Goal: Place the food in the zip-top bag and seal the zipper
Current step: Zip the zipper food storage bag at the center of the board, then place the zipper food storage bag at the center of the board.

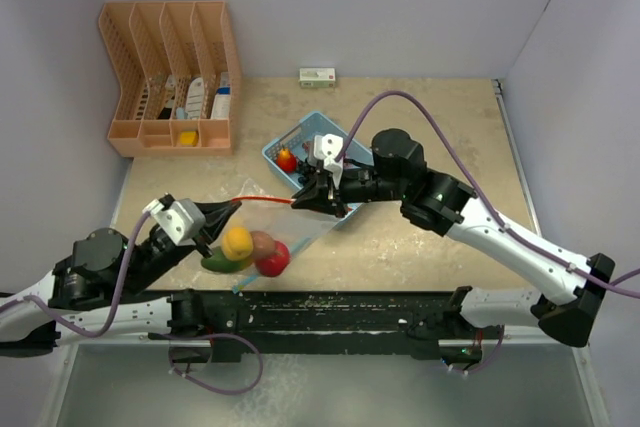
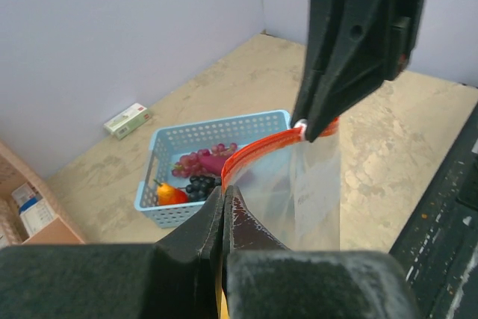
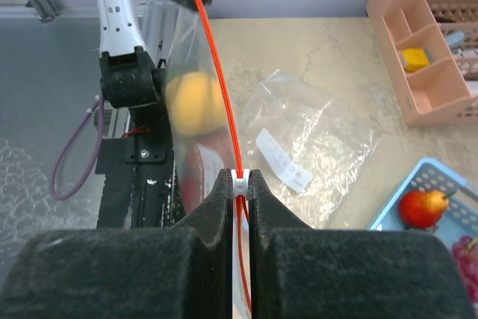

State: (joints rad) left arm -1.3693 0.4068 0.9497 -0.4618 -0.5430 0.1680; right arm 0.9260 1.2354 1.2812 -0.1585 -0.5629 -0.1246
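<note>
The clear zip-top bag (image 1: 285, 232) has an orange zipper (image 1: 265, 200) stretched between my grippers. My left gripper (image 1: 230, 211) is shut on the zipper's left end, as the left wrist view (image 2: 222, 193) shows. My right gripper (image 1: 298, 200) is shut on the white slider (image 3: 238, 181) partway along the zipper. Inside the bag lie a yellow lemon (image 1: 237, 242), a brown ball (image 1: 262, 243), a red pepper (image 1: 272, 265) and a green mango (image 1: 220, 263). Purple grapes (image 2: 200, 183), a maroon sweet potato (image 2: 213, 163) and a red-orange fruit (image 2: 170, 195) lie in the blue basket (image 2: 224, 122).
The blue basket (image 1: 335, 132) stands just behind my right gripper. The orange rack (image 1: 170, 77) is at the back left. A small green-white box (image 1: 317, 76) lies by the back wall. Crumpled clear plastic with a white label (image 3: 287, 162) lies on the table beside the zipper.
</note>
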